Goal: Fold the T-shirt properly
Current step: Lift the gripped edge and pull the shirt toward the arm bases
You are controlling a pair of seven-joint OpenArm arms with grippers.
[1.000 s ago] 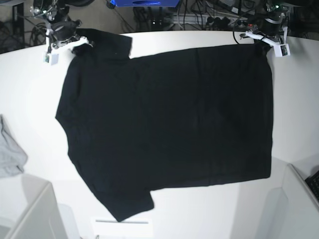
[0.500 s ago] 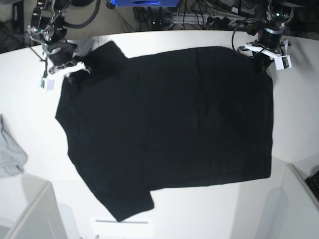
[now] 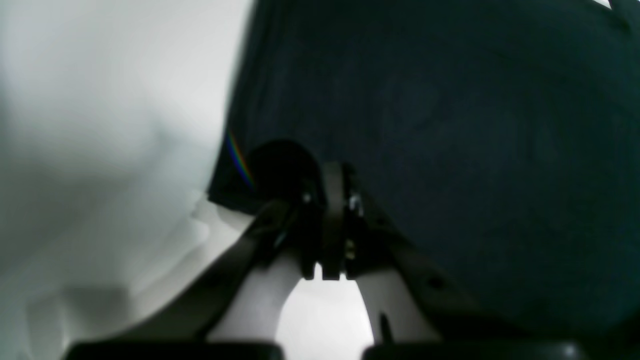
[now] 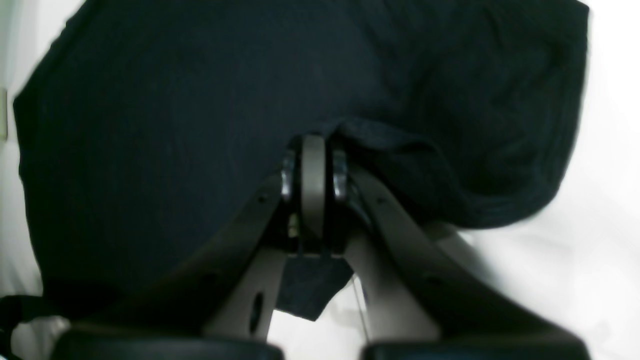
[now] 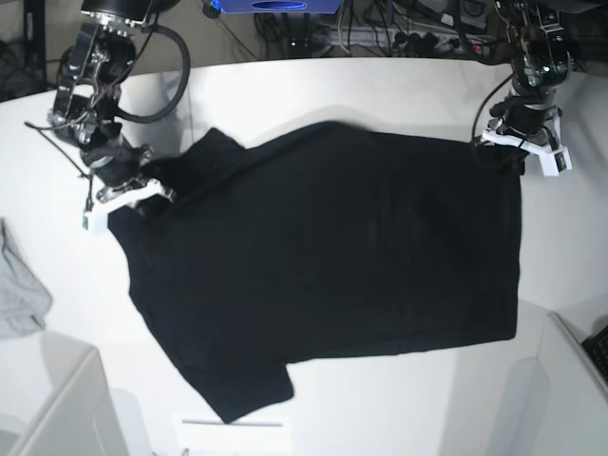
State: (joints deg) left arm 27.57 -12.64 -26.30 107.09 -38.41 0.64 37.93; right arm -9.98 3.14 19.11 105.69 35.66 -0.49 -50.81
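Broadly, we see the black T-shirt spread plain side up with its long axis across the base view: collar end and sleeves at that view's left, straight hem at its right. One sleeve points toward the near edge, the other toward the far edge beside our right gripper.

We see it lying on a white table; cables and a blue box sit beyond the far edge, and a small grey cloth lies well left of the right gripper.

Our right gripper is pinched tight on the shoulder cloth, a fold bunched at its tips in the right wrist view. The shirt stretches from it to our left gripper, which is clamped on the far hem corner.
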